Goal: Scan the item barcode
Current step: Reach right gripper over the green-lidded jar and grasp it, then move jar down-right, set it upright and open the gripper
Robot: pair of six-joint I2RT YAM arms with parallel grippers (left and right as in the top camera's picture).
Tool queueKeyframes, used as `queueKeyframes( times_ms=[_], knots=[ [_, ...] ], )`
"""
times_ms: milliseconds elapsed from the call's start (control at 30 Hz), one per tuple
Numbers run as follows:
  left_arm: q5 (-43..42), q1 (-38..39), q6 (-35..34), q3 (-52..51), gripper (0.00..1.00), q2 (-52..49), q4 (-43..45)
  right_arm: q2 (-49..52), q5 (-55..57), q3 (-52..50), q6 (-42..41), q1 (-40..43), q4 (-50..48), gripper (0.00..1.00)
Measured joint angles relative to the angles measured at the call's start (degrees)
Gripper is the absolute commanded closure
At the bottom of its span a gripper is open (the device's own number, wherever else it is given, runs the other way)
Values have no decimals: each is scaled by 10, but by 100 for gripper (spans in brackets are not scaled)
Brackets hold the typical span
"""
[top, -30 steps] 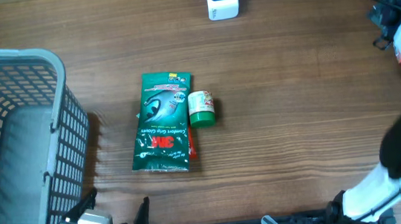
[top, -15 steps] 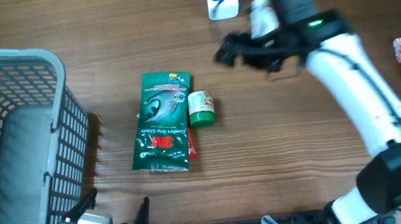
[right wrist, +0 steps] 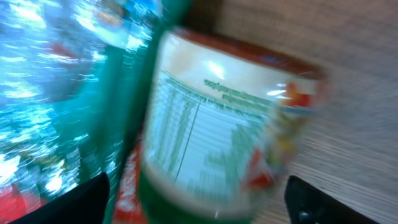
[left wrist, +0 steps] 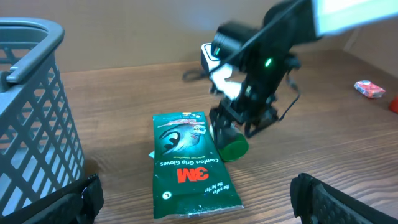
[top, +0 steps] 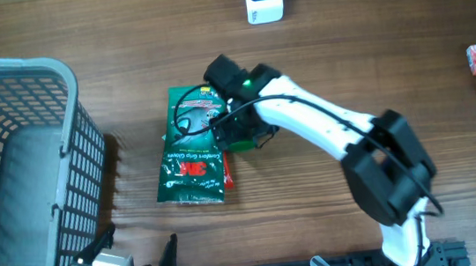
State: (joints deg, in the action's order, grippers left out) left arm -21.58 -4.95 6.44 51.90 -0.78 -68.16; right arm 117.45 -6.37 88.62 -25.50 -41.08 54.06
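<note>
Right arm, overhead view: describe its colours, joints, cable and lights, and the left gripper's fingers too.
The right arm has white links and bulky black joints. A thin black cable loops by its wrist, and a small green light sits on the black wrist housing. The left gripper's fingers are black.

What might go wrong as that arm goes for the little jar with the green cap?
The jar lies on its side, so it may roll away if one finger of the right gripper nudges it first. The glove packet lies close beside the jar, so a finger might catch its edge and drag it along. The right wrist view is blurred, which hints at quick motion and could make either slip likelier.
</note>
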Motion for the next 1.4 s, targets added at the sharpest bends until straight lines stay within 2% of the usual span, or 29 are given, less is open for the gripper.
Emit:
queueKeyframes(
  times_ms=[133,233,367,433,567,767,867,1100,1400],
  knots=[
    [0,0,0,0,0,0,0,35,11,0,-35,-8,1,21],
    [0,0,0,0,0,0,0,36,17,0,-48,-7,0,36],
    [0,0,0,0,0,0,0,36,15,0,-54,-7,12,38],
    [0,0,0,0,0,0,0,36,4,1,-53,-3,28,43],
    [0,0,0,0,0,0,0,36,-57,24,-32,25,127,43],
    [0,0,0,0,0,0,0,31,-143,102,54,101,320,45],
    [0,0,0,0,0,0,0,26,-156,106,94,117,379,40],
    [0,0,0,0,0,0,0,26,-196,87,140,117,381,38],
    [0,0,0,0,0,0,0,24,-267,40,153,117,381,39]
  ],
)
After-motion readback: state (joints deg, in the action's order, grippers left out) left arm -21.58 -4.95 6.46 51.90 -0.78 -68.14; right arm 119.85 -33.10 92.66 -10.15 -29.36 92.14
